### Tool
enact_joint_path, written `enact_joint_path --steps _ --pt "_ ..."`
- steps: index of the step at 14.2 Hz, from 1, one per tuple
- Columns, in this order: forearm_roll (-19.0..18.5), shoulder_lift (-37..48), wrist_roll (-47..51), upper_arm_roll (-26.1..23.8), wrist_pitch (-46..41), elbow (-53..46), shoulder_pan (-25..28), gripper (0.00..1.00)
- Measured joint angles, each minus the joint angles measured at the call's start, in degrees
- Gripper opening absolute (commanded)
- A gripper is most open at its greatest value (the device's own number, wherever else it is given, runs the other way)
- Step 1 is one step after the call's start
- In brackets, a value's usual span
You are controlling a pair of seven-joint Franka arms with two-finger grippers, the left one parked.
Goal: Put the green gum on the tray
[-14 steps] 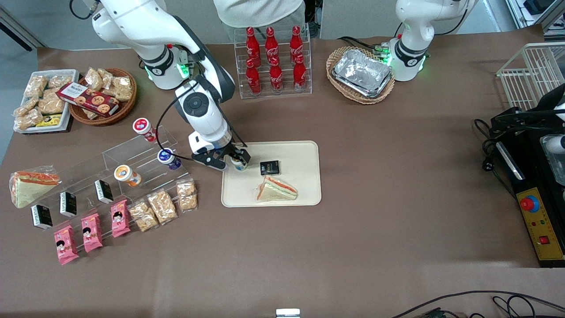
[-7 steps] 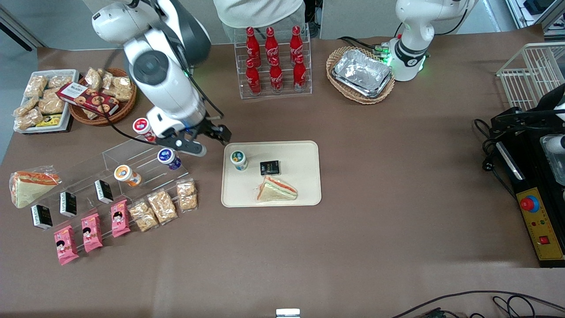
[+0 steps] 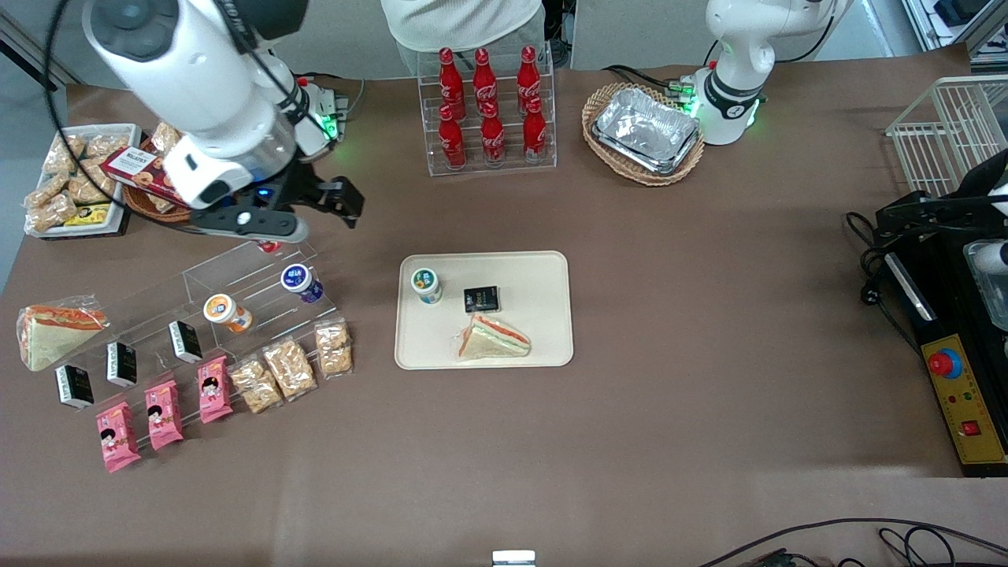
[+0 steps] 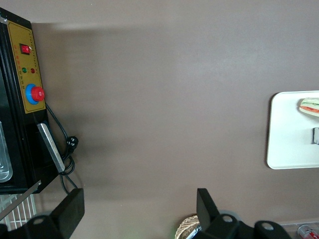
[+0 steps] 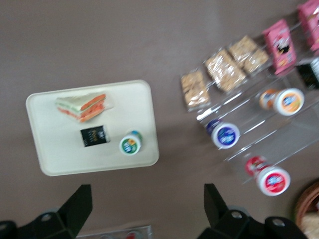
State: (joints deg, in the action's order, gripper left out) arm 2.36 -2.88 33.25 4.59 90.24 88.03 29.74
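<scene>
The green gum [image 3: 426, 284] [image 5: 131, 144] stands upright on the cream tray [image 3: 539, 319] [image 5: 52, 149], in the corner nearest the clear rack. Nothing touches it. My gripper [image 3: 315, 209] [image 5: 147, 199] is open and empty. It hangs high above the table, farther from the front camera than the tray and toward the working arm's end. Its two fingers are spread wide, with brown table and the edge of the cola rack between them in the right wrist view.
A sandwich [image 3: 494, 338] and a black packet [image 3: 481, 298] share the tray. A clear stepped rack [image 3: 236, 272] holds blue-lidded [image 3: 299, 282], orange-lidded [image 3: 226, 312] and red-lidded [image 5: 273, 180] bottles. Snack bags [image 3: 287, 368] lie in front of it. A cola rack [image 3: 488, 110] stands farther back.
My gripper let go of the green gum, which stays on the tray. It then rose and drew away toward the working arm's end, farther from the front camera.
</scene>
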Motion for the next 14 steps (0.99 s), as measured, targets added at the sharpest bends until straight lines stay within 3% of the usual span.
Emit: enact_joint_path --steps 7,10,14 --pt "-1.2 2.4 -23.8 2.8 0.2 1.4 -15.3 1.00" --pt "-1.3 2.7 -34.4 7.4 1.1 1.9 -16.6 1.00" --pt "-1.3 2.7 -36.5 8.0 1.1 2.1 -18.2 1.00"
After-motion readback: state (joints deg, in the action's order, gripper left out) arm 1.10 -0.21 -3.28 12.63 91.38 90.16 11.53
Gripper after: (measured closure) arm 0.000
